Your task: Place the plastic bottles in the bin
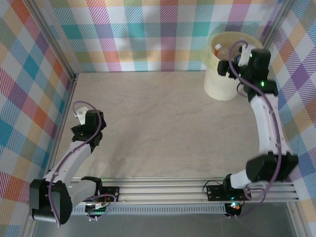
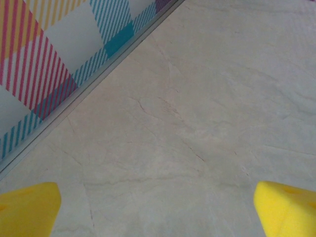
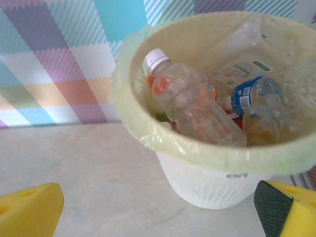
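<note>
The bin (image 1: pixel 220 85), a pale cream bucket with a yellowish liner, stands at the table's far right corner. Several plastic bottles lie inside it: a clear one with a white cap (image 3: pixel 190 101), one with a blue label (image 3: pixel 249 96) and a crushed clear one (image 3: pixel 244 42). A white-capped bottle (image 1: pixel 217 48) shows from above. My right gripper (image 1: pixel 231 65) hovers at the bin's near rim (image 3: pixel 197 148), open, its yellow fingers (image 3: pixel 29 210) wide apart and holding nothing. Far to the left, my left gripper (image 1: pixel 80 116) is open over bare tabletop, its fingers (image 2: pixel 289 210) spread and empty.
Plaid walls (image 1: pixel 29 98) close in the table on the left, back and right. The left wall's base (image 2: pixel 84 94) runs close beside my left gripper. An aluminium rail (image 1: pixel 173 190) with both arm bases lines the near edge. The pale marbled tabletop (image 1: pixel 163 123) stretches between the arms.
</note>
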### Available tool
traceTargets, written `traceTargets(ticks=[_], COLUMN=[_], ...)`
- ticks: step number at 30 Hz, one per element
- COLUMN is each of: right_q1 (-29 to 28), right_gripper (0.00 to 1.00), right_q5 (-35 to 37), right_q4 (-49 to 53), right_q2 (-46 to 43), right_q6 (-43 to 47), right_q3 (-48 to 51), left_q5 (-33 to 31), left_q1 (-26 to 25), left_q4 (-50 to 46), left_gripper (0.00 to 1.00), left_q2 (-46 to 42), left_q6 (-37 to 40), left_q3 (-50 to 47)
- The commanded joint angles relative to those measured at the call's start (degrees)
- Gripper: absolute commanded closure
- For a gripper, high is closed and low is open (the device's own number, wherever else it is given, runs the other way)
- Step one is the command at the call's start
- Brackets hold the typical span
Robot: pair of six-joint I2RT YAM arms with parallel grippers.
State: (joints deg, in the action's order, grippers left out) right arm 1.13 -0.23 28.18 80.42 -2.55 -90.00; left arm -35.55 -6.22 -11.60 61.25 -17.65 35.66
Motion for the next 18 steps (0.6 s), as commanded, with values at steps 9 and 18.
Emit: traceTargets(ticks=[9, 18], right_q1=[0.25, 0.6], right_gripper=[0.0, 0.0], right_q5=[11.17, 3.27], right_q4=[-23.91, -47.8], right_q2=[-19.89, -6.13], right_q6=[-8.26, -3.47], right_q3=[48.52, 63.37], left_q5=[13.34, 24.0], left_q1=[3.93, 3.79], left_q4=[31.73, 47.09], left_gripper=[0.0, 0.0], left_q2=[10.22, 20.77], left_q6=[13.09, 14.64], left_q3=[-10.24, -9.37])
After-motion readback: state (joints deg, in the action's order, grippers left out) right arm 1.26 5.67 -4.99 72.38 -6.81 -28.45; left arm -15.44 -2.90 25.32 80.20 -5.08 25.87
